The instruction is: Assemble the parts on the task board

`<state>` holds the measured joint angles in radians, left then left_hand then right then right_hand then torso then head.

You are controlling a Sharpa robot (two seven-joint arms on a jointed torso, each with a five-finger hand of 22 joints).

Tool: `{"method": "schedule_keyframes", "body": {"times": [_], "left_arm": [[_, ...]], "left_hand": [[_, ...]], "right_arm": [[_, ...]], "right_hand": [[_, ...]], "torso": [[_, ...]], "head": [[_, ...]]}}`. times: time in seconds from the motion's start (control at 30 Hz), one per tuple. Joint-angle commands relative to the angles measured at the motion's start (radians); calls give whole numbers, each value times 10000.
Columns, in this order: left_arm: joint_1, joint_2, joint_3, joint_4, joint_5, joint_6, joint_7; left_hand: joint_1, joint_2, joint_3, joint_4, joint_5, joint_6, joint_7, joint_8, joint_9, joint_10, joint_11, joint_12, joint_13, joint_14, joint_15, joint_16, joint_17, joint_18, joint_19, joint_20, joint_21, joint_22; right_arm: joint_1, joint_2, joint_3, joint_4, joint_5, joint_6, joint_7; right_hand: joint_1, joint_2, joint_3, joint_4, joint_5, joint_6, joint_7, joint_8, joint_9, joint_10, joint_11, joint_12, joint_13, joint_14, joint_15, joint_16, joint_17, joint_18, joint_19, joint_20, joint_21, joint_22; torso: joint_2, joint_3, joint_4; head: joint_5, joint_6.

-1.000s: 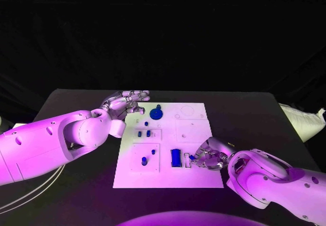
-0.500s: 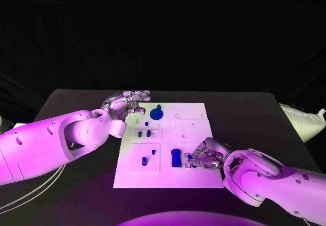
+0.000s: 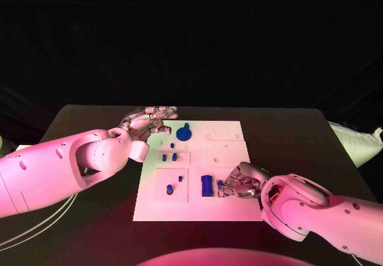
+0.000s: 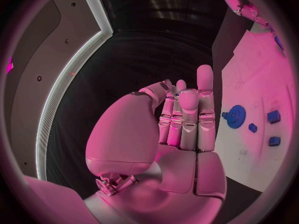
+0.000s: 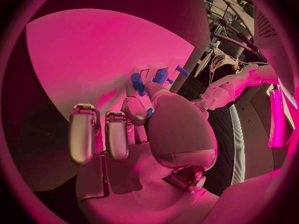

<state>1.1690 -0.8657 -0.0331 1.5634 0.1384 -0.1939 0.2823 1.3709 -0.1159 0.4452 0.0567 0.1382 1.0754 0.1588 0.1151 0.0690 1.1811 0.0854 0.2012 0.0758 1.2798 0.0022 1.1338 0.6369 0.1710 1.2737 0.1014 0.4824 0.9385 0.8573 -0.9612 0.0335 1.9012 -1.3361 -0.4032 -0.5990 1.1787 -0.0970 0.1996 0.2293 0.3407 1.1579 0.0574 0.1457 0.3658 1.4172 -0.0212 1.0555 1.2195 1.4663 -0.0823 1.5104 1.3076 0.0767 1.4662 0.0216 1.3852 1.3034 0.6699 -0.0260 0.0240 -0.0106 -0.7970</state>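
Observation:
The white task board (image 3: 227, 152) lies mid-table. A blue gear (image 3: 184, 133) stands near its far left corner, small blue pegs (image 3: 169, 157) sit below it, and a tall blue block (image 3: 207, 185) stands near the front edge. My left hand (image 3: 150, 121) hovers off the board's far left corner, beside the gear (image 4: 235, 116), fingers straight and holding nothing (image 4: 187, 119). My right hand (image 3: 243, 182) hovers over the board's front right, just right of the block. Its thumb and a finger pinch a small blue part (image 5: 149, 113). Blue pegs (image 5: 161, 76) stand beyond its fingertips.
The black table (image 3: 295, 133) extends on all sides of the board. A white padded object (image 3: 357, 142) lies off the table's right edge. Cables (image 3: 32, 227) hang at the front left beneath my left arm.
My right hand has shifted a little left, toward the blue block. The left hand has stayed where it was.

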Motion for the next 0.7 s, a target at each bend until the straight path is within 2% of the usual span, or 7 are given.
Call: {"method": "schedule_keyframes", "body": {"times": [0.03, 0.17, 0.33, 0.47, 0.7], "left_arm": [[3, 16, 7, 28, -32, 213, 11], [3, 16, 7, 24, -32, 225, 3], [3, 18, 7, 25, -32, 236, -3], [3, 18, 7, 26, -32, 242, -12], [3, 17, 7, 15, -32, 256, -17]], "left_hand": [[-33, 47, -6, -28, -8, -40, 34, -8, -12, -60, 6, 65, -2, -75, 11, -18, -12, 103, 55, 7, -51, -14], [-33, 47, -6, -28, -8, -40, 34, -8, -12, -60, 6, 65, -2, -75, 11, -18, -12, 103, 55, 7, -51, -14], [-40, 52, -10, -37, -7, -47, 35, -9, -12, -76, 8, 79, -4, -83, 14, -16, -33, 103, 52, 10, -58, -19], [-40, 52, -10, -37, -7, -47, 35, -9, -12, -76, 8, 79, -4, -83, 14, -16, -33, 103, 52, 10, -58, -19], [-40, 52, -10, -37, -7, -47, 35, -9, -12, -76, 8, 79, -4, -83, 14, -16, -33, 103, 52, 10, -58, -19]], "right_arm": [[-29, 41, -24, 28, -56, 400, -25], [-29, 51, -24, 21, -98, 402, -21], [-29, 62, -24, 13, -190, 392, -20], [-28, 68, -24, 16, -274, 392, -19], [-28, 62, -24, 35, -332, 346, -12]], "right_hand": [[-90, 20, -95, 31, 76, 84, -3, -26, 24, 105, 5, 83, 36, 873, -48, 57, 1762, -178, 148, -41, 50, 49], [-99, 65, -159, 58, 90, 124, -24, -9, 49, 145, -12, 155, 84, 882, -59, 87, 1809, -191, 171, -49, 94, 112], [-321, 120, -476, 272, 48, 177, -42, 4, 105, 210, -28, 233, 140, 894, -76, 127, 1870, -206, 198, -68, 147, 185], [-618, 136, -966, 555, -450, 201, -69, 2, 165, 246, -47, 287, 191, 896, -90, 136, 1886, -208, 199, -79, 157, 202], [-781, 230, -1520, 599, -996, 306, -121, 72, 280, 298, -85, 541, 416, 885, -121, 106, 1843, -199, 180, -105, 131, 173]], "torso": [[-1, 4, 5], [-8, 3, 1], [-1, 1, 1], [4, 2, 3], [-3, 5, -2]], "head": [[9, -4], [13, 2], [11, 2], [9, 7], [16, 0]]}}
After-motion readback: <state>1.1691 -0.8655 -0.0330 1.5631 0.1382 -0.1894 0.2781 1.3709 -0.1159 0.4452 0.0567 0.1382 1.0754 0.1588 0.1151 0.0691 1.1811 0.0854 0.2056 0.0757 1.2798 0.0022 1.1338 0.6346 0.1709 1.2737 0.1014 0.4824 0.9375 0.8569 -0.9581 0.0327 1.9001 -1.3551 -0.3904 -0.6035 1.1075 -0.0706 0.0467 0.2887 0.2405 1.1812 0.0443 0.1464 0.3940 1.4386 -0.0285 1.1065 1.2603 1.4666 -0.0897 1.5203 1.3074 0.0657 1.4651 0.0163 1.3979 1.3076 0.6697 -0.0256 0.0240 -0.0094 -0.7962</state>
